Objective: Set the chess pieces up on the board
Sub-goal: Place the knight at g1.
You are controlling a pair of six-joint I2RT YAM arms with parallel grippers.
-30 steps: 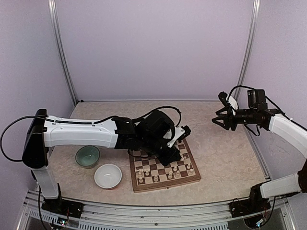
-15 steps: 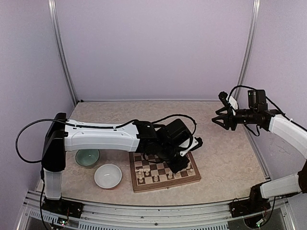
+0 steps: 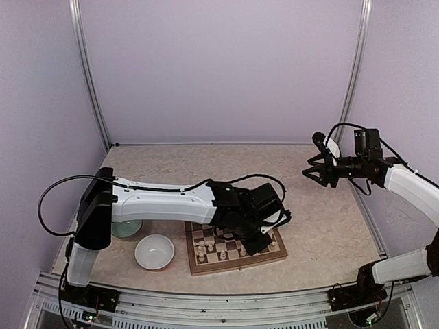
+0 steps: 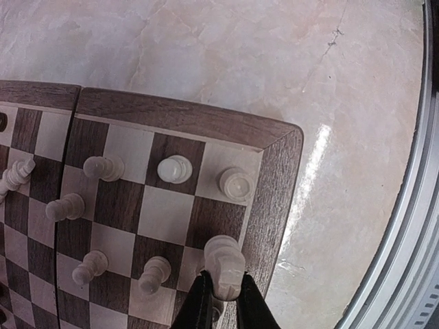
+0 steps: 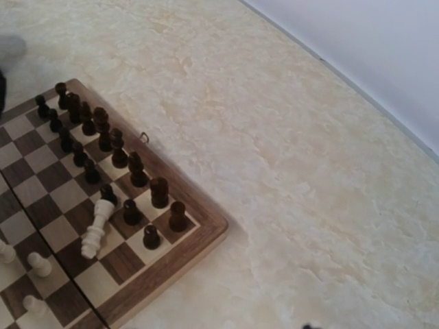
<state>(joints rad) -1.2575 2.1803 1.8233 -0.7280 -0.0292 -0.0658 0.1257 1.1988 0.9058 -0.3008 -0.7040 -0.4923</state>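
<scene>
L pincer (image 4: 223,284) is pressed together on a cream turned chess piece (image 4: 224,262), pinching it btw its two dark fingers (image 4: 199,305). In the wrist view the piece sits right at the tips, low over the square wooden chessboard w/ dark-brown and cream squares (image 4: 180,118). It hangs over the near edge row, next to the mid-brown border, toward the board's right corner. Whether its base touches the wood I cannot tell.

Key relation: the piece is already in the pincer, long axis approx in line w/ the fingers. So the coming move looks like a plain lower-and-let-go, no sideways reach. Neighbours are close:
- a standing cream pawn-like piece (image 4: 154,273) is just beside it
- a round-topped cream piece (image 4: 236,183) is in the corner square, w/ one dark square btw it and the held one

Risk, in my judgement: the fingers may nudge these as they spread.

On the surface left of the board are a round white bowl (image 3: 154,251) and, behind it, a green bowl (image 3: 127,228) partly hidden by the L arm.

Farther off, dark brown-black pieces (image 5: 103,130) stand in two rows on the board's far side. One toppled cream piece (image 5: 96,229) lies among them, long axis diagonal to the squares. It prob. needs righting later.

R pincer (image 3: 310,171) is spread and empty, held up at far right, well apart from the board. L arm is nearer by far.
</scene>
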